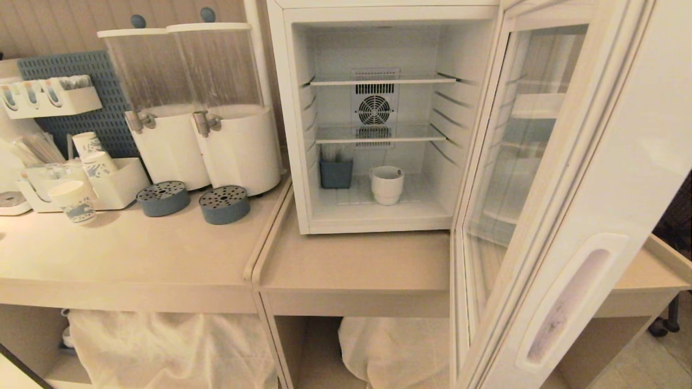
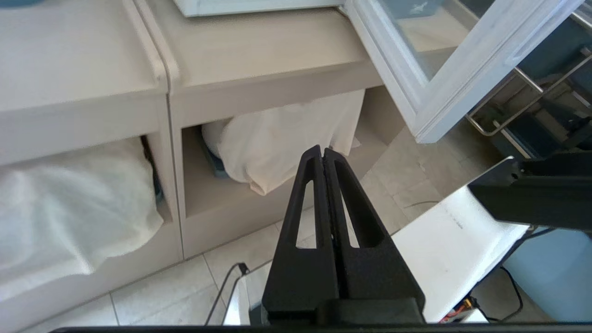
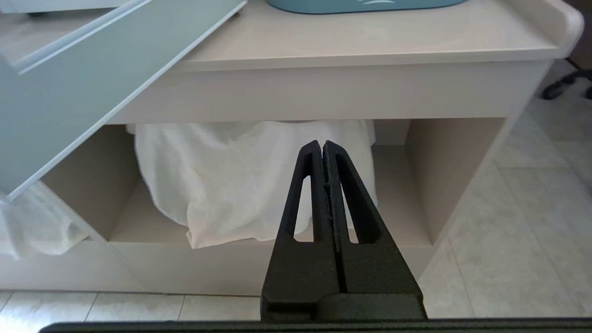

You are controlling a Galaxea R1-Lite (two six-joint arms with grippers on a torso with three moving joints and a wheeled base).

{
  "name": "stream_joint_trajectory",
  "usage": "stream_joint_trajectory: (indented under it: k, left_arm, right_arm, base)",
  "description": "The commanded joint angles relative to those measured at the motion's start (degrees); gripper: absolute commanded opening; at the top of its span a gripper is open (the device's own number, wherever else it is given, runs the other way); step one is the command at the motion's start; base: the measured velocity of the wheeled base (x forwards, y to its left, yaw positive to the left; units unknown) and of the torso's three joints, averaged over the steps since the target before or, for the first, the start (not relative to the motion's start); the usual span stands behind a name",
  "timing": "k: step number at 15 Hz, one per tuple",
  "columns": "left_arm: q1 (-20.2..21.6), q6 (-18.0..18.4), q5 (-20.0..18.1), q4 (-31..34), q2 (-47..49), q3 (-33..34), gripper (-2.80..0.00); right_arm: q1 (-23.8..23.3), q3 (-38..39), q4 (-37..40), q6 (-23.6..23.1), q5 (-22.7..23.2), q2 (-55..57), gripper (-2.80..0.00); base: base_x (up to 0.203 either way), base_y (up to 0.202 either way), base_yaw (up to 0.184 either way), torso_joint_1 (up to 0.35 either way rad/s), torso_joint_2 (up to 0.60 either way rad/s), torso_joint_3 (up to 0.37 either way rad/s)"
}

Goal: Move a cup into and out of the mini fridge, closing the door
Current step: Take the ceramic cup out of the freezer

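The left gripper (image 2: 323, 155) and right gripper (image 3: 322, 148) are seen low before the counter, fingers pressed together, nothing held. At three o'clock the glass-paned, white-framed door (image 1: 562, 216) is swung wide open. Farther in — at twelve o'clock — the squat white ceramic cup (image 1: 387, 185) is set upright on the floor of the white boxy mini fridge (image 1: 378, 216), beside a small blue container (image 1: 335, 173).

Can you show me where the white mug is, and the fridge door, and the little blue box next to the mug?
cup (image 1: 387, 185), head view, on its side wall.
door (image 1: 581, 210), head view, on its white frame beside the handle recess.
blue box (image 1: 335, 173), head view, on its front face.
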Motion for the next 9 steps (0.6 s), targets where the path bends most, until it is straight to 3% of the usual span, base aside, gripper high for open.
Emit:
stream_joint_trajectory:
  k: [1, 4, 5, 7, 9]
  left_arm:
    - [3.0, -0.1, 0.0, 2.9, -2.1, -1.2, -2.8]
    - [18.1, 0.0, -2.3, 12.7, -7.4, -4.8, -2.8]
    - [20.6, -0.2, -4.6, 17.1, -10.9, -5.8, -2.8]
    - [22.1, -4.8, -6.2, 34.1, -13.1, -9.5, -2.8]
    - [22.6, -7.8, -4.8, 43.8, -13.2, -15.6, -2.8]
  right_arm:
    - [0.0, -0.1, 0.1, 0.0, -0.1, 0.0, -2.8]
    - [0.0, -0.1, 0.1, 0.0, -0.1, 0.1, -2.8]
    - [0.0, -0.1, 0.1, 0.1, -0.1, 0.1, -2.8]
    - [0.0, 0.0, 0.0, 0.7, -0.2, 0.1, -2.8]
    - [0.0, -0.1, 0.2, 0.6, -0.1, -0.1, -2.8]
  base:
    - [0.0, 0.0, 0.0, 0.0, 0.0, 0.0]
    - [0.0, 0.0, 0.0, 0.0, 0.0, 0.0]
    - [0.0, 0.0, 0.0, 0.0, 0.0, 0.0]
    - [0.0, 0.0, 0.0, 0.0, 0.0, 0.0]
    - [0.0, 0.0, 0.0, 0.0, 0.0, 0.0]
